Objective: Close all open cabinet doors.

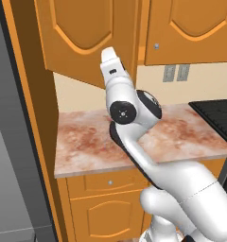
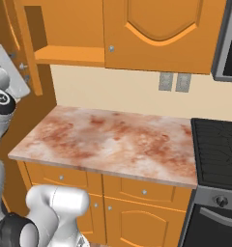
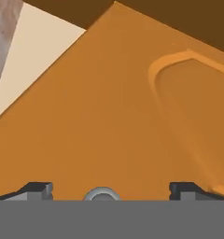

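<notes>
Dark-tipped claw [image 3: 104,190], fingers spread wide, nothing between them; a small round silver knob [image 3: 101,194] sits midway between the tips, close against the face of the open cabinet door [image 3: 109,121]. Raised arched panel of that door lies to the right in the hand view.

Open cabinet door [image 1: 84,35]: orange-brown wood, swung out over the left end of the bench [image 1: 87,142], the white arm's hand raised to its lower edge. Behind it, an exposed cabinet shelf [image 2: 72,53].

Closed cabinet door [image 2: 159,34]: just right of the open compartment, flush, knob at lower left corner.

Bench: mottled reddish stone top. Black stove [image 2: 219,149] adjoins on the right. Two grey wall outlets [image 2: 175,82] above.
</notes>
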Robot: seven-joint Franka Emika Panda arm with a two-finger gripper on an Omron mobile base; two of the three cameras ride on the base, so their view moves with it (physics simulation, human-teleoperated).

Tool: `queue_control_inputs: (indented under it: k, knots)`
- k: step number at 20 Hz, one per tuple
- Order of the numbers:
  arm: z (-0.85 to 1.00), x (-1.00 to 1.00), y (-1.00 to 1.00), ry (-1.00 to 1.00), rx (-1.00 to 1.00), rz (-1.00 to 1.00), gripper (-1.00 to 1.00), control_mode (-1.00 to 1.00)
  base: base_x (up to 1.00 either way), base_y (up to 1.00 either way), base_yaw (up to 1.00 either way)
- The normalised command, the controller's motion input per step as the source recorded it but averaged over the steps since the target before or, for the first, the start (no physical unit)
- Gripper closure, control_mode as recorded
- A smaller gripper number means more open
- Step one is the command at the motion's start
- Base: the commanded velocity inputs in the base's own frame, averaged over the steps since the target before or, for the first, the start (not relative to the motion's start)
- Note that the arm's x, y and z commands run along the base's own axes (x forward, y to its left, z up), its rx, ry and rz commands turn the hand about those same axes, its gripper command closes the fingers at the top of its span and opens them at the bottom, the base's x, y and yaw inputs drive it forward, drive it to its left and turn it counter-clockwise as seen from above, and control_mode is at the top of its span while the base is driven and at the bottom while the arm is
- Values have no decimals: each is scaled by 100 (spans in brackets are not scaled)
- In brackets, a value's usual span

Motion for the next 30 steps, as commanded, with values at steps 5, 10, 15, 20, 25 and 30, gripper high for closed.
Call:
queue_control_inputs:
  k: [5,10,15,20,25,30]
  knots:
    - [11,50,-29,0,1,-14,-100,-100,0,0,0]
    - [4,49,-31,0,2,-13,-100,-100,0,0,0]
    - [0,53,-33,0,3,-10,-100,-100,0,0,0]
    - [0,61,-38,0,6,-4,-100,-100,0,0,0]
    - [0,57,-40,0,7,0,-100,-100,0,0,0]
    - [-4,40,-40,0,7,0,-100,-100,0,0,0]
